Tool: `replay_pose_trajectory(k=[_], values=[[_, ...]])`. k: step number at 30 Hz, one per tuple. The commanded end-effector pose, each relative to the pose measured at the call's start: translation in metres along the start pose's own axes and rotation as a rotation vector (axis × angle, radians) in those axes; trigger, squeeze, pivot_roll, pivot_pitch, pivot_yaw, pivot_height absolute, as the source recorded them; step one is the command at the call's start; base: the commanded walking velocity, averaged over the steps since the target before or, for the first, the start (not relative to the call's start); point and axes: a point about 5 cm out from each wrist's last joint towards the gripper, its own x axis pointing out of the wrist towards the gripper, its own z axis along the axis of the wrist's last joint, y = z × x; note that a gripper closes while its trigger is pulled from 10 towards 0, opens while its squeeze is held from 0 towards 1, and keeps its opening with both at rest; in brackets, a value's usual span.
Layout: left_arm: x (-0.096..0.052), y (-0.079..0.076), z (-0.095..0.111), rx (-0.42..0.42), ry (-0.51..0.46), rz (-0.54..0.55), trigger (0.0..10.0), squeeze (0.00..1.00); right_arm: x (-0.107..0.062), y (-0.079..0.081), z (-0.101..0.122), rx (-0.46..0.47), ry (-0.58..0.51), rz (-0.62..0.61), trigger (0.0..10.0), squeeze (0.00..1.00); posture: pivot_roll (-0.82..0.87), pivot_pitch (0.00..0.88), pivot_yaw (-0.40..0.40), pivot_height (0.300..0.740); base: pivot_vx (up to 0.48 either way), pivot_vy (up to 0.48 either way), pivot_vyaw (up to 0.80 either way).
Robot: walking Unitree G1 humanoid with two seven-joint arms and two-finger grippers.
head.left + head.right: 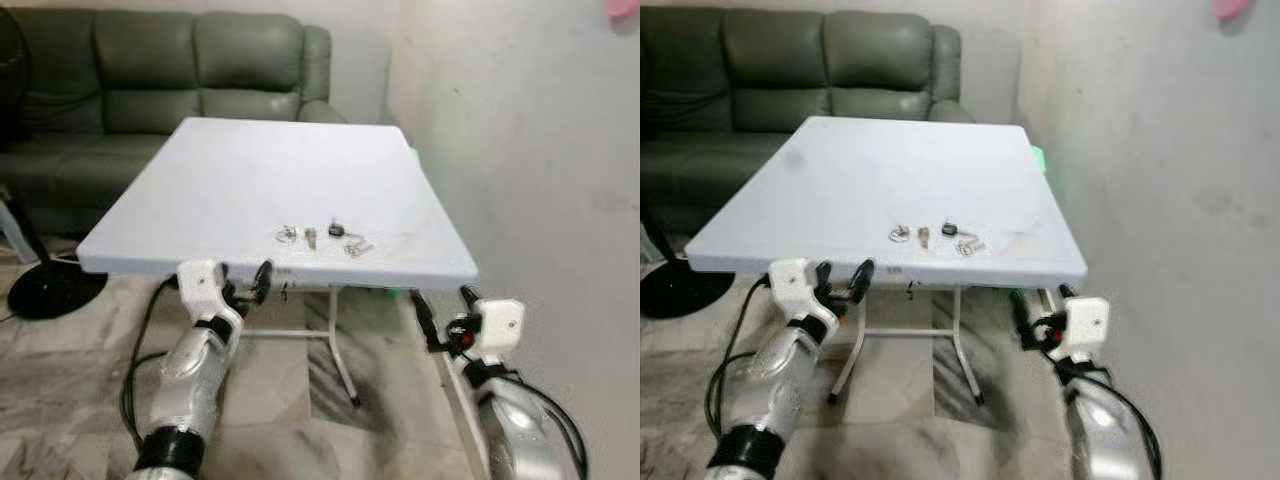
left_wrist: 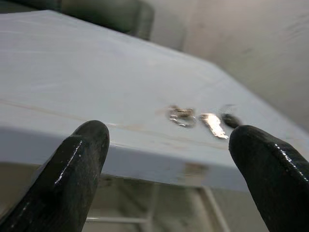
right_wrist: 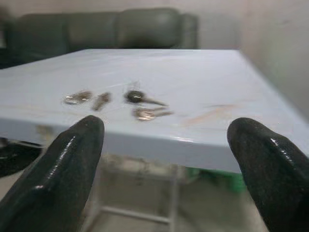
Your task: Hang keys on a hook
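Observation:
Several small keys [image 1: 322, 237] lie spread near the front edge of a white square table [image 1: 270, 170]; one has a dark head [image 3: 133, 96]. The same keys [image 2: 199, 119] appear in the left wrist view. My left gripper [image 1: 244, 284] hangs open just in front of the table's front edge, left of the keys. At the table's front right corner, my right gripper [image 1: 442, 312] is also open, its fingers [image 3: 72, 164] spread wide with nothing between them. A pink object [image 1: 622, 8] sticks out of the wall at the upper right; I cannot tell whether it is a hook.
A dark green sofa [image 1: 160, 70] stands behind the table. A black round fan base [image 1: 55, 287] sits on the marble floor at the left. The pale wall [image 1: 540, 180] runs close along the table's right side. Something green [image 1: 1038, 158] shows beside the table's right edge.

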Motion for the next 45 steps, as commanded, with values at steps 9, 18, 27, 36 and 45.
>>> replay_pose_trajectory(k=[9, 18, 27, 36, 45], values=[[0.004, -0.013, -0.002, -0.019, -0.002, -0.030, 10.0, 0.00, -0.006, -0.014, 0.002, -0.019, 0.005, -0.031, 10.0, 0.00, -0.03, 0.000, -0.045, 0.740, 0.401, 0.000, 0.00], [0.004, -0.013, -0.002, -0.024, -0.003, -0.017, 10.0, 0.00, -0.006, -0.013, 0.002, -0.026, 0.011, -0.020, 10.0, 0.00, -0.03, 0.000, -0.049, 0.740, 0.359, 0.000, 0.00], [0.003, -0.011, -0.004, -0.041, -0.001, 0.019, 10.0, 0.00, -0.006, -0.013, 0.002, -0.031, 0.019, -0.012, 10.0, 0.00, -0.02, 0.000, -0.055, 0.740, 0.163, 0.000, 0.00], [0.000, -0.018, -0.008, -0.021, -0.006, 0.014, 10.0, 0.00, -0.005, -0.013, 0.000, -0.069, 0.040, 0.021, 10.0, 0.00, -0.02, 0.000, -0.058, 0.740, 0.000, 0.000, 0.00], [-0.002, -0.021, -0.008, -0.020, -0.015, 0.002, 10.0, 0.00, -0.004, -0.015, 0.001, -0.113, 0.048, 0.033, 10.0, 0.00, -0.02, 0.000, -0.063, 0.740, 0.000, 0.000, 0.00]])
